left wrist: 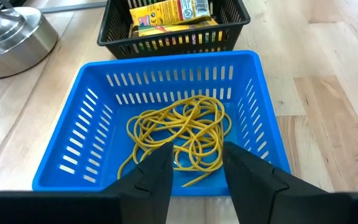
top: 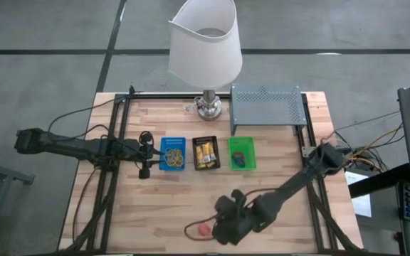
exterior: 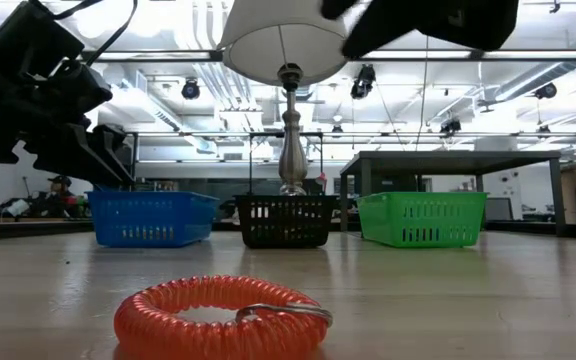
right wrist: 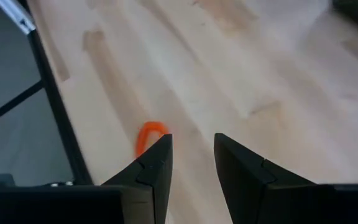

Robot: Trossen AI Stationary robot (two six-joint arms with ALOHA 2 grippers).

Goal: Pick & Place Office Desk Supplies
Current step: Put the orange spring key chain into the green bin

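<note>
A red coiled ring (exterior: 218, 315) lies flat on the wooden table near its front edge, seen also in the high view (top: 203, 229) and the right wrist view (right wrist: 149, 135). My right gripper (right wrist: 192, 158) hovers part open well above and beside it (top: 224, 224), slanting down, with nothing between its fingers. My left gripper (left wrist: 196, 165) stands part open at the near rim of the blue tray (left wrist: 61, 168), left of that tray in the high view (top: 146, 153). Yellow rubber bands (left wrist: 179, 134) lie tangled in the blue tray. Yellow packets (left wrist: 173, 12) lie in the black tray (top: 206, 153).
A green tray (top: 242, 153) holding a dark item stands right of the black one. A lamp with a white shade (top: 206, 43) and a metal base (top: 208, 107) stands at the back, beside a grey perforated shelf (top: 265, 107). Bare wood lies around the red ring.
</note>
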